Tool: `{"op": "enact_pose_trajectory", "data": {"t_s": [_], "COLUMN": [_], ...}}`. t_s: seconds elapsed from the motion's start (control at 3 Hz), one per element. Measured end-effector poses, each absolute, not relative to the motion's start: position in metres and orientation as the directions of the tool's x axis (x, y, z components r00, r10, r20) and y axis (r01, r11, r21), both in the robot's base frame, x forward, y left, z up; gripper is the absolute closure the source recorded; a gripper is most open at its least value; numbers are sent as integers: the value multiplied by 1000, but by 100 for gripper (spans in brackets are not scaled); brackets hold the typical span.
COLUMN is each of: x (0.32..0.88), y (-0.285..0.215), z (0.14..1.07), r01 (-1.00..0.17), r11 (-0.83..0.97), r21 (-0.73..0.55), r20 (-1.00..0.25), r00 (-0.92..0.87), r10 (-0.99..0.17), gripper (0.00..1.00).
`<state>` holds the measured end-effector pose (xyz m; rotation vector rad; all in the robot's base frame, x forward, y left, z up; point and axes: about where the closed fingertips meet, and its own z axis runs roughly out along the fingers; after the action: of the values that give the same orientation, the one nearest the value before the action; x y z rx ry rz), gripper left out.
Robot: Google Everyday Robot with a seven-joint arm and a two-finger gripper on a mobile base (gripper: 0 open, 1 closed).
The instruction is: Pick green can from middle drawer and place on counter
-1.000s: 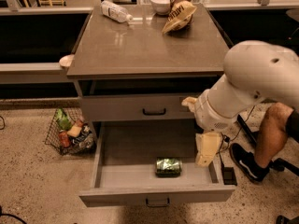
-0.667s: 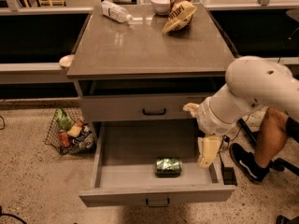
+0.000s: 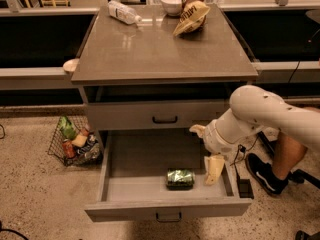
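The green can (image 3: pixel 180 178) lies on its side in the open middle drawer (image 3: pixel 125 188), near the front and right of centre. My gripper (image 3: pixel 206 150) hangs over the right part of the drawer, just right of the can and a little above it. It is open and empty: one cream finger (image 3: pixel 214 169) points down beside the can and the other (image 3: pixel 197 130) is higher up. The counter (image 3: pixel 160 51) is the cabinet's top above.
On the far part of the counter lie a clear plastic bottle (image 3: pixel 124 12), a white bowl (image 3: pixel 171 4) and a snack bag (image 3: pixel 192 13). The top drawer (image 3: pixel 165 115) is shut. A wire basket (image 3: pixel 75 141) stands on the floor at left. A person's leg and shoe (image 3: pixel 267 171) are at right.
My arm has dropped lower and slightly to the left. The gripper has sunk slightly into the drawer, nearer the can. The can has not moved.
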<state>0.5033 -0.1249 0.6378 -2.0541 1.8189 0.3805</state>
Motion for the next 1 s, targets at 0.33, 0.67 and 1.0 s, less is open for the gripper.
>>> {"op": "enact_pose_trajectory", "data": {"t_s": [0.33, 0.67, 1.0], "x": [503, 511, 522], "y": [-125, -131, -137], "z": [638, 607, 557], "r01": [-991, -992, -989], "r11": [-99, -103, -132], "r21": [-95, -72, -61], "r20": [-435, -442, -440], "r00": [131, 125, 146], "r10": [-891, -888, -886], "gripper": [0, 0, 0]}}
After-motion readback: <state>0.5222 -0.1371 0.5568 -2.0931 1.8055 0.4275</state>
